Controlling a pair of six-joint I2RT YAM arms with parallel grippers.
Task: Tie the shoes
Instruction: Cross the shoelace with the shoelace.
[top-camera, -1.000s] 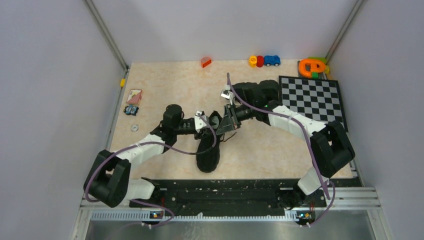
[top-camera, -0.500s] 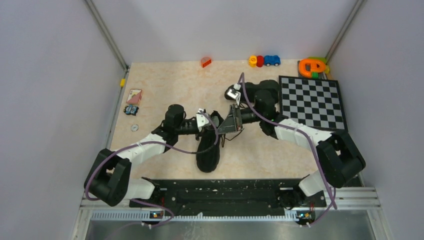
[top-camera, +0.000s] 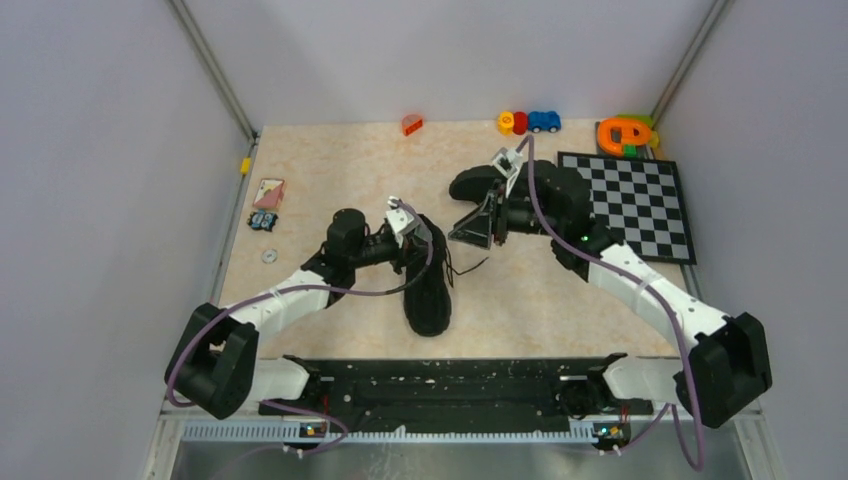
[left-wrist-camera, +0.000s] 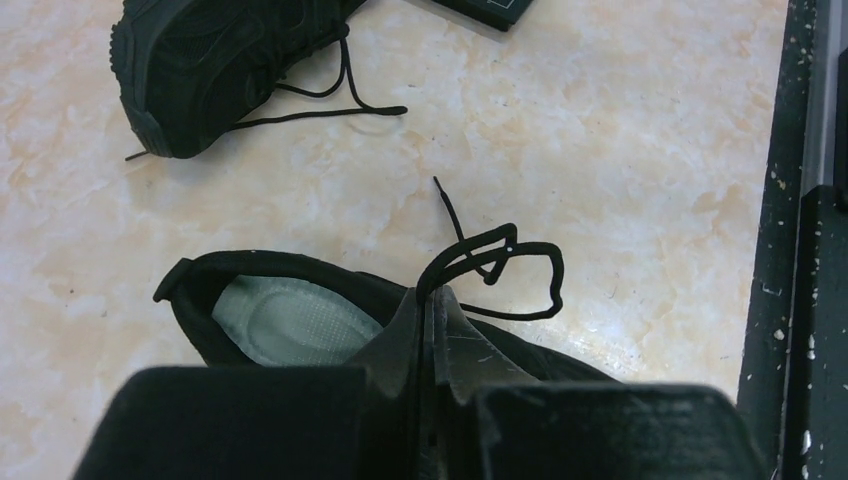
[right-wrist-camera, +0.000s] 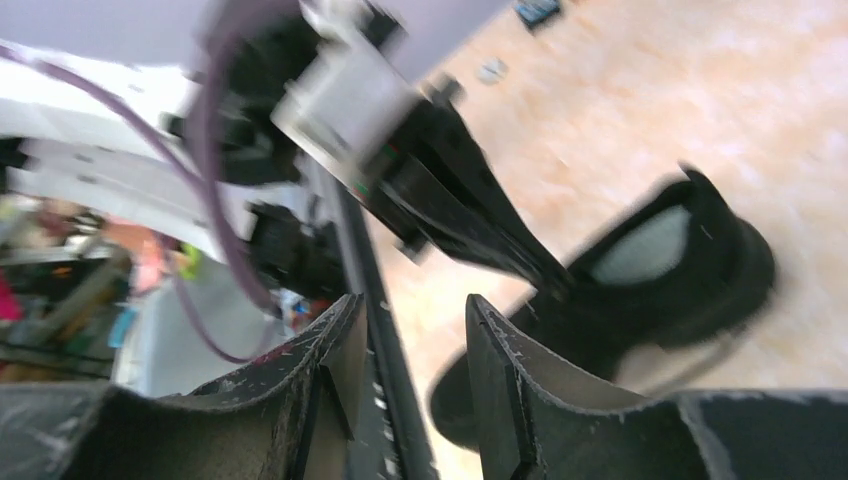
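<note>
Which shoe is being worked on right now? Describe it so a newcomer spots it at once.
From the checkerboard mat at the far right of the table, look left to mid-table, where two black shoes lie. Take the nearer shoe, lying lengthwise toward the near edge. Unlike the other shoe, its lace is pinched in the shut left end effector.

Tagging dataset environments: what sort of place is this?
Probably a lab robot workcell: plain grey enclosure walls, a black-and-white checkerboard mat, and small coloured plastic toys on the beige marbled tabletop.
</note>
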